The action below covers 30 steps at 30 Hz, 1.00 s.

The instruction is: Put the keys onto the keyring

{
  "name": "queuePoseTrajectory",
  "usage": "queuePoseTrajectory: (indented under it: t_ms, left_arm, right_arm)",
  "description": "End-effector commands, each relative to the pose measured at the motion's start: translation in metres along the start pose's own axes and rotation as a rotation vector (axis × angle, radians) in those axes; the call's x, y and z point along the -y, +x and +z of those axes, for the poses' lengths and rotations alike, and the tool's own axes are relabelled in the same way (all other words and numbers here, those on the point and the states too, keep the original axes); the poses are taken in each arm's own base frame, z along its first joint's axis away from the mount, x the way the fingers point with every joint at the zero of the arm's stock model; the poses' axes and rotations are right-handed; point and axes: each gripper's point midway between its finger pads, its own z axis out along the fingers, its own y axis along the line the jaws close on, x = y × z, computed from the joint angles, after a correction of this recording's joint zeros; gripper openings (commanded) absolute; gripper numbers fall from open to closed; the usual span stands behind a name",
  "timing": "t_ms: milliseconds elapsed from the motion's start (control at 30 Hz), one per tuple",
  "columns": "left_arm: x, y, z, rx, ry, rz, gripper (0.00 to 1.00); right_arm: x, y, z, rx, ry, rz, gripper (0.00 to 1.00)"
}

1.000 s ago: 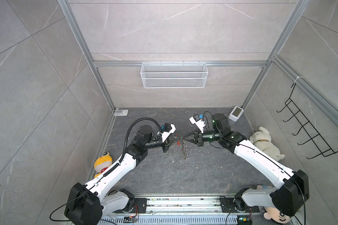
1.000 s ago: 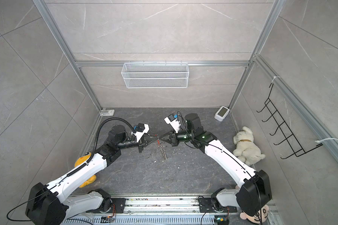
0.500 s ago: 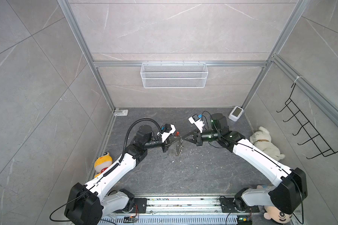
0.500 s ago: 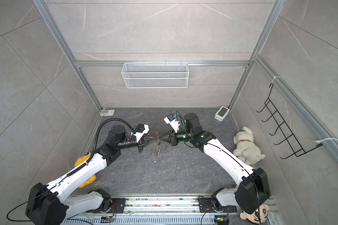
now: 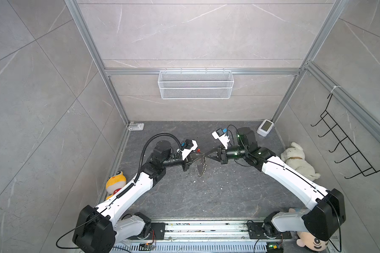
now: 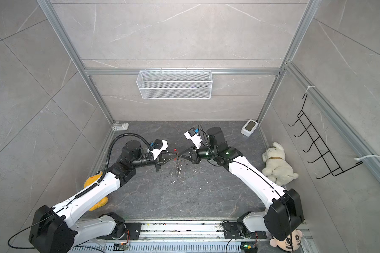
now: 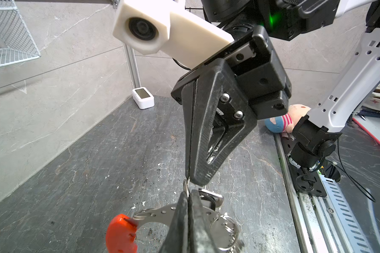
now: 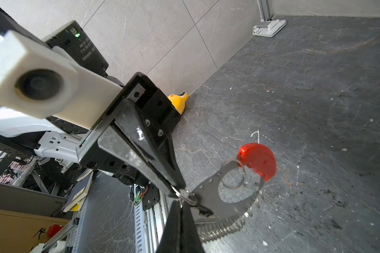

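Above the counter (image 5: 206, 197), your left pincer (image 7: 188, 195) is clamped shut on the keyring (image 8: 224, 210). Your right pincer (image 7: 190, 178) meets it tip to tip, closed at a small ring (image 8: 185, 195). The red tag sits just beside the tips. Beyond, a wire basket (image 5: 195, 87) hangs on the wall.

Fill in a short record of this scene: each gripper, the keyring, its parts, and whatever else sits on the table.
keyring: curved silver piece with toothed edge, held above the table
red tag: hangs from a ring on the keyring
left gripper: shut, clamped on the keyring
right gripper: shut, tip apparently pinching the small ring
small ring: between the two gripper tips
keys: no separate key can be made out
table: dark grey, white flecks
others: yellow plush toy, white plush dog, small white device
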Motion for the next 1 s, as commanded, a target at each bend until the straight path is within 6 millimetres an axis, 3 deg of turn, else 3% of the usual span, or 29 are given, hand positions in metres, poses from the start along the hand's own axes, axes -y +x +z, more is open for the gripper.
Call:
queuePoseTrajectory:
  t_ms: [0, 633, 967]
  left_arm:
    - [0.011, -0.02, 0.0, 0.052, 0.068, 0.054, 0.0]
    - [0.014, -0.019, -0.001, 0.053, 0.077, 0.071, 0.0]
    - [0.013, -0.023, -0.004, 0.063, 0.062, 0.092, 0.0]
  right_arm:
    - [-0.013, -0.018, -0.008, 0.043, 0.002, -0.066, 0.0]
    - [-0.005, -0.018, -0.004, 0.034, 0.019, -0.05, 0.0]
    - [0.008, 0.003, 0.003, 0.006, 0.024, 0.004, 0.0]
